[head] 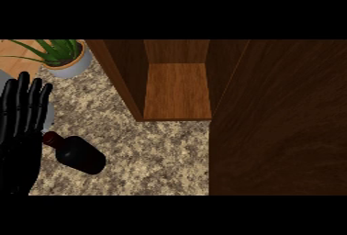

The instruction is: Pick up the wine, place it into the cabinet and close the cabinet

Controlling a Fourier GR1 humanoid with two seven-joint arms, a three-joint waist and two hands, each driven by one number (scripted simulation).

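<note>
At the far left the robot's left hand stands open by the edge, its black fingers straight and pointing up, holding nothing. Just right of it the dark wine bottle lies on its side on the speckled bench, its reddish cap toward the hand, while a potted plant sits behind at the upper left corner. Further right the wooden cabinet is open with its shelf bare, and its dark door fills the right side; the right hand shows nowhere
</note>
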